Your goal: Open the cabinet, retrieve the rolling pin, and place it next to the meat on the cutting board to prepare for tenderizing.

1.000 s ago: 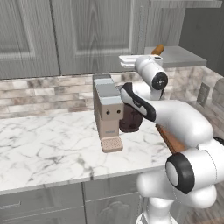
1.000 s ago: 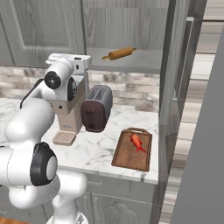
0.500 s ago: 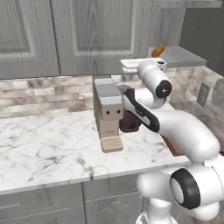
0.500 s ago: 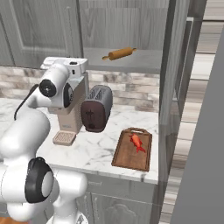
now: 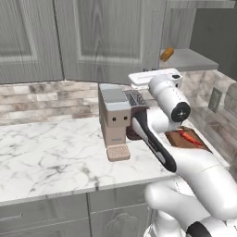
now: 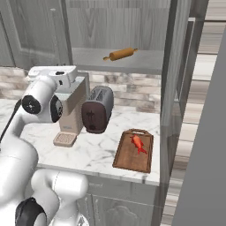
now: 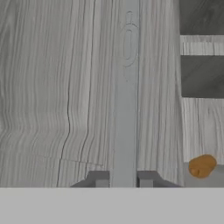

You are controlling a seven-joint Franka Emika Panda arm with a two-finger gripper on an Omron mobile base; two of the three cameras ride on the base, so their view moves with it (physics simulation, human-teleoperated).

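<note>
Jaws closed on cabinet (image 7: pixel 87 87) door handle

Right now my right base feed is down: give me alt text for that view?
The cabinet stands open, with the rolling pin lying on its grey shelf. Below on the marble counter, a red strip of meat lies on the cutting board, right of a dark toaster and a tan coffee machine. The white arm rises at the left.

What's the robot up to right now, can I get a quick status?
Gripper closed on the handle of a grey cabinet door, pulling it open. Rolling pin lying on the cabinet shelf. Meat on cutting board. Toaster and coffee machine stand below the shelf.
</note>
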